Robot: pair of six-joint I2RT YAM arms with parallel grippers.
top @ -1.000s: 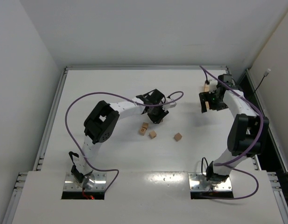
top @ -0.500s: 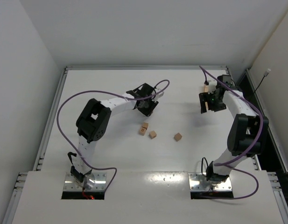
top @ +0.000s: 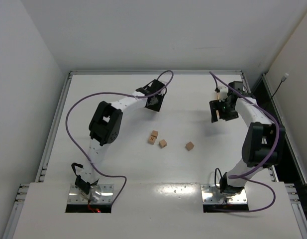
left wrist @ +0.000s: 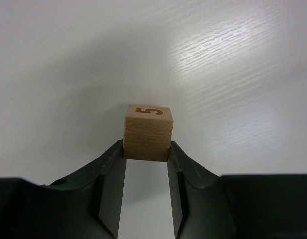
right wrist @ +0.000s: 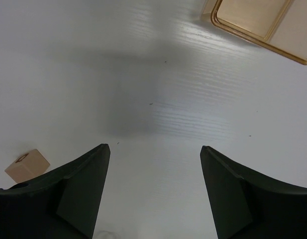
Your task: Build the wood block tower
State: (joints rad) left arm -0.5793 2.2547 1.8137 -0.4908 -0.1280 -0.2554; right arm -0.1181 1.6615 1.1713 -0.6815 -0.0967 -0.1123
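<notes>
Nearest the arm bases, loose wood blocks (top: 163, 143) are lying in the middle of the table (top: 118, 169), with bare white surface lying open all round them and the side rails well away. The rightmost block (top: 189, 146) is sitting apart from the rest. The marked block (top: 153, 137) is looking longer than the others from above, perhaps two cubes together, though the overhead view is too small to tell.

Farther out, the left pincer (top: 154, 101) is hanging over the far middle part of the table, short of the back rail (top: 153, 72). Its wrist camera is showing what the overhead one is hiding: the jaws are closing narrowly on a numbered cube (left wrist: 148, 132), gripping its lower sides, with a "5" on its top face.

To the right, the right pincer (top: 219, 110) is hovering near the right rail, its jaws standing wide apart with nothing between them. Its wrist view is catching one cube (right wrist: 27, 165) low at the left and an open tan tray (right wrist: 262, 22) at the far corner.
</notes>
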